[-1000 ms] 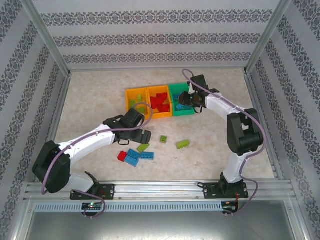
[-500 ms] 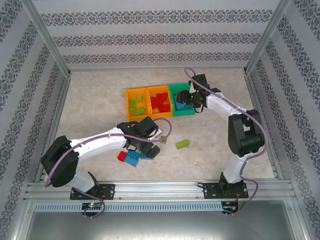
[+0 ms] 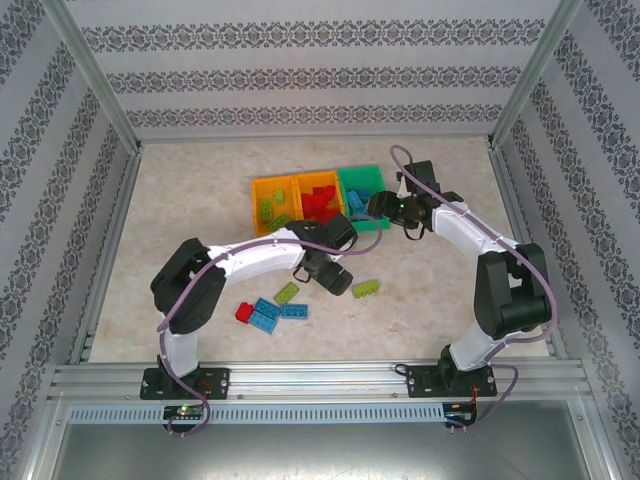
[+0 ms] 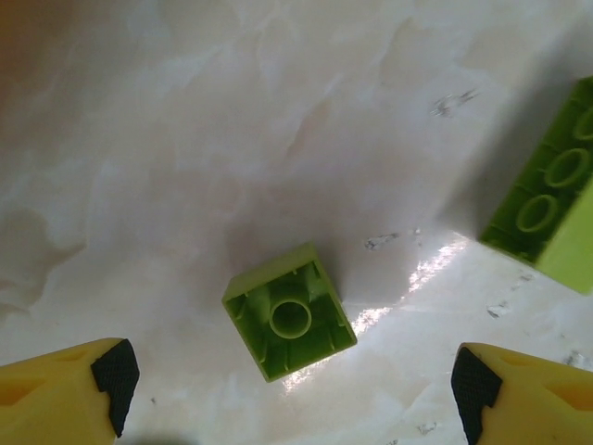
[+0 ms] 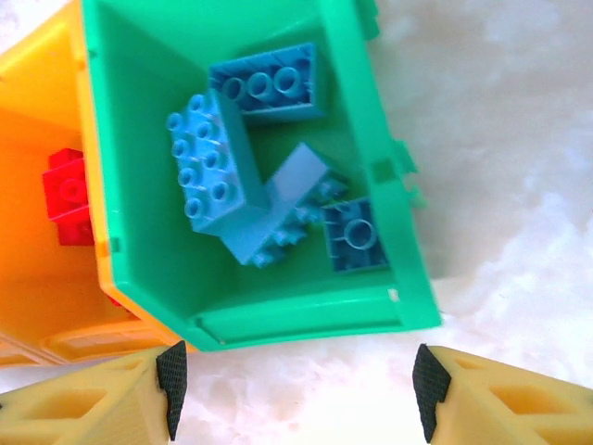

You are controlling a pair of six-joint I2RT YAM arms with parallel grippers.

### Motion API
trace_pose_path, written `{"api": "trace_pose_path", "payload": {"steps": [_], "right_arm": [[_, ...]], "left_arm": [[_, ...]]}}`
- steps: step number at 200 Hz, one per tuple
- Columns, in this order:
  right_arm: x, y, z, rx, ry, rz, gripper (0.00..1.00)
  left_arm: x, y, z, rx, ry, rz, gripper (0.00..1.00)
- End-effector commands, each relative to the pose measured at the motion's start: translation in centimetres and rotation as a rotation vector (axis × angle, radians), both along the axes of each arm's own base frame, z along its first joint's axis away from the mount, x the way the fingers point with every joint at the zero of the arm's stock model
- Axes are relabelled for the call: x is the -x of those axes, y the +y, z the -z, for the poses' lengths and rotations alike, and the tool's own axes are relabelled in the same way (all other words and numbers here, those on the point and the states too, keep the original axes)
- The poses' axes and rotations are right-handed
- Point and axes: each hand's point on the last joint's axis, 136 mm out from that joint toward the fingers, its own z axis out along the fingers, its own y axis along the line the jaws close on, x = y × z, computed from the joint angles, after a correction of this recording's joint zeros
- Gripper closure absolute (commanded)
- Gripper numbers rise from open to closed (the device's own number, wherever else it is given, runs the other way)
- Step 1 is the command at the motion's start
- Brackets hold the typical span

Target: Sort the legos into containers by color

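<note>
My left gripper hangs open low over the table, and a small lime green lego lies upside down between its fingers, untouched. A longer lime lego lies to its right. From above, the left gripper is just left of that longer lime lego. My right gripper is open and holds nothing, just outside the near wall of the green container, which holds several light blue legos. The right gripper is at that container's right front corner.
Two orange containers stand left of the green one: the left holds lime legos, the middle red ones. Loose on the table are three lime legos, a red one and two blue ones.
The left arm has swung right, from beside the blue legos to over the small lime lego. The right gripper has opened and drawn back from over the green container.
</note>
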Motion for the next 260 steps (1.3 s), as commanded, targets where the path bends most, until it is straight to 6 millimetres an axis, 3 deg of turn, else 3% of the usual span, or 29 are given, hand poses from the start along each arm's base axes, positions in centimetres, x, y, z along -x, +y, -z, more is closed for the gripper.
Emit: {"api": "trace_pose_path", "payload": {"steps": [1, 47, 109, 140, 166, 189, 202, 223, 260], "right_arm": [[0.5, -0.9, -1.0, 0.006, -0.019, 0.029, 0.32], [1.5, -1.4, -1.3, 0.018, -0.026, 0.030, 0.31], [4.6, -2.4, 0.7, 0.049, 0.023, 0.044, 0.30], [5.8, -2.9, 1.5, 0.065, 0.042, 0.045, 0.29], [6.6, -3.2, 2.1, 0.080, 0.060, 0.049, 0.29], [7.2, -3.4, 2.2, 0.084, 0.063, 0.053, 0.28], [7.5, -3.6, 2.2, 0.091, 0.064, 0.052, 0.28], [8.4, -3.4, 1.9, 0.106, 0.064, 0.020, 0.28], [11.2, -1.7, 2.4, 0.118, 0.078, -0.063, 0.28]], "left_arm": [[1.3, 1.1, 0.4, -0.055, 0.081, -0.121, 0.12], [1.4, 0.9, 2.0, -0.074, 0.115, -0.166, 0.18], [0.0, 0.0, 3.2, -0.072, 0.092, -0.184, 0.33], [-0.7, -0.2, 3.0, -0.067, 0.064, -0.189, 0.34], [-0.9, -0.4, 3.0, -0.057, 0.068, -0.191, 0.47], [-1.2, 0.2, 2.9, -0.072, 0.055, -0.201, 0.65], [-1.4, 1.0, 2.3, -0.085, 0.034, -0.207, 0.72], [-1.7, 2.7, 0.6, -0.095, -0.006, -0.227, 0.73], [-4.4, 7.2, -4.6, -0.096, -0.144, -0.341, 0.73]]}}
